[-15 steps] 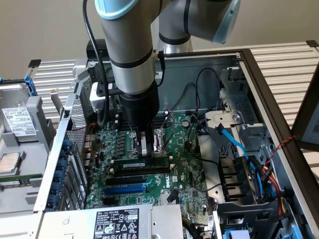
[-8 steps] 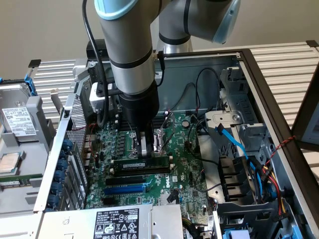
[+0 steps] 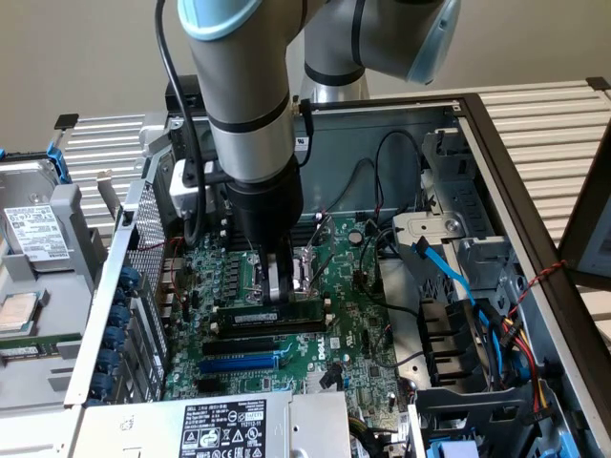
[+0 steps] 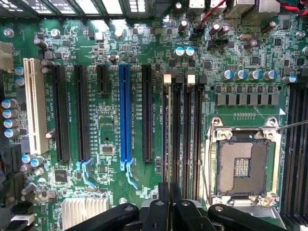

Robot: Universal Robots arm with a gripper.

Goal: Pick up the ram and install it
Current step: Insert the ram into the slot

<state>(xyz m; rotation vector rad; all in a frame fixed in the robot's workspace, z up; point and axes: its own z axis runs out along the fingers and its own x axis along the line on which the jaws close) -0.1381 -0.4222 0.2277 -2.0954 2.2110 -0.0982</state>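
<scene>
Green circuit board, the ram point(image 3: 243, 315) stands on edge among the black memory slots point(image 3: 267, 329) in the exterior view, the gripper point(image 3: 278, 291) pinched narrow on its top edge. In the wrist view the fingers point(image 4: 158, 216) clamp that thin edge. It looks light, stiff and fragile: best held mid-length by the faces

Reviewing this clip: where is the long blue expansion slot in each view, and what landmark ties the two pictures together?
Exterior view: blue expansion slot, lower part of the picture, left of centre.
Wrist view: blue expansion slot, between two black slots.
Shared landmark: the CPU socket.
</scene>
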